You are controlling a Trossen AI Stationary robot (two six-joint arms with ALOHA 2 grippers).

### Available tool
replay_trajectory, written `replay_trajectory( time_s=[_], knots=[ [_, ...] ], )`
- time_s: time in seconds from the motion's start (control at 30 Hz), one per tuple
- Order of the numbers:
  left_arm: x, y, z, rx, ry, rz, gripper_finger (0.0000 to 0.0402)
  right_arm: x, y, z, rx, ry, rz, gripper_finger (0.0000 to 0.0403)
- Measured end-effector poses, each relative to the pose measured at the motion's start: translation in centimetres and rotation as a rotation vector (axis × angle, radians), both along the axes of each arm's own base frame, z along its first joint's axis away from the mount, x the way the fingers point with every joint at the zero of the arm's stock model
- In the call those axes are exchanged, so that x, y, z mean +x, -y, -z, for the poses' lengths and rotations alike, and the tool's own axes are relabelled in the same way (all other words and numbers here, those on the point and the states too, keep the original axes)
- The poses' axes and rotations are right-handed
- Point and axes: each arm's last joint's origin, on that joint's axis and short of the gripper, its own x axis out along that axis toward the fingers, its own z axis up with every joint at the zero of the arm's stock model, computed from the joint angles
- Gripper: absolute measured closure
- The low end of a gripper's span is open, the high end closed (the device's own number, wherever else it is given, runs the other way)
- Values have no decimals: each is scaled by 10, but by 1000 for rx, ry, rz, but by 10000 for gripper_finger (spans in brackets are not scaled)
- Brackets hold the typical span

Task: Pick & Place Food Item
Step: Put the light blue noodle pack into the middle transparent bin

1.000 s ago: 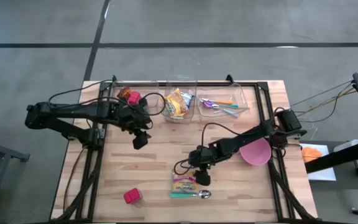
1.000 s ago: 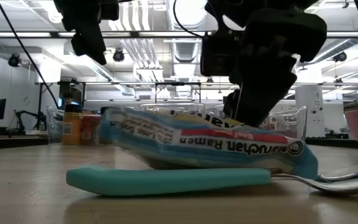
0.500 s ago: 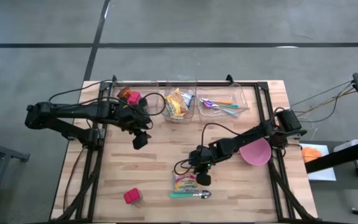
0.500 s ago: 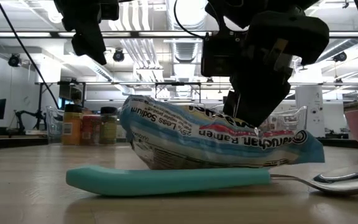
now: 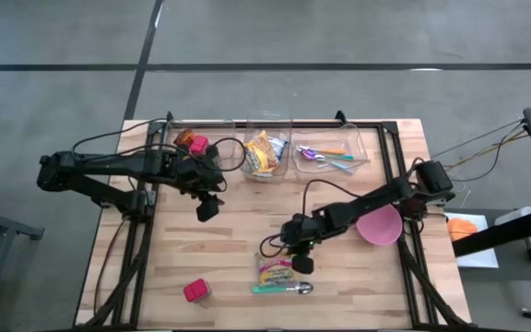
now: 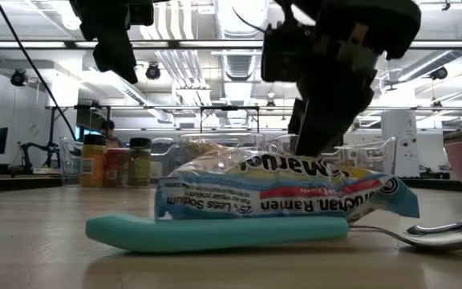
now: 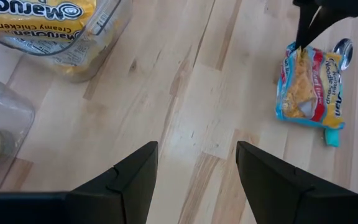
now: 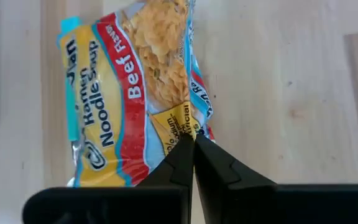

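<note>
High view: ramen packet (image 5: 274, 273) lies on the surface (image 5: 238, 231) near its front edge, just behind a teal-handled spoon (image 5: 279, 289); right end effector (image 5: 300, 262) at the packet's edge, left end effector (image 5: 206, 207) well apart, spread and empty. Low view: packet (image 6: 283, 196) looks light, crinkly, probably brittle inside. Right wrist view: fingers (image 8: 179, 158) pressed together, pinching the wrapper's edge seam, judged the safest hold, though slippery film may slide out.

The pale wooden plank surface (image 5: 238, 231) stands on a grey concrete floor (image 5: 275, 37) crossed by dark seam lines. Beyond the surface, the room is a wide workshop: rows of bright ceiling strip lights (image 6: 183, 44) hang above exposed ducts, with a white pillar (image 6: 398, 132) far behind the surface.
</note>
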Motion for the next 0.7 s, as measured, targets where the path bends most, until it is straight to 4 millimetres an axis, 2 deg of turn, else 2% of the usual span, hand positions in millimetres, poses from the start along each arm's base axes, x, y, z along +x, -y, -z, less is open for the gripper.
replay_trajectory(
  time_s=[0.3, 0.7],
  knots=[
    [0, 0, 0, 0, 0, 0, 178, -15, 4, -28, -46, 3, 28, 395],
    [0, 0, 0, 0, 0, -1, 178, -32, 10, -65, -125, 101, 107, 395]
  ],
)
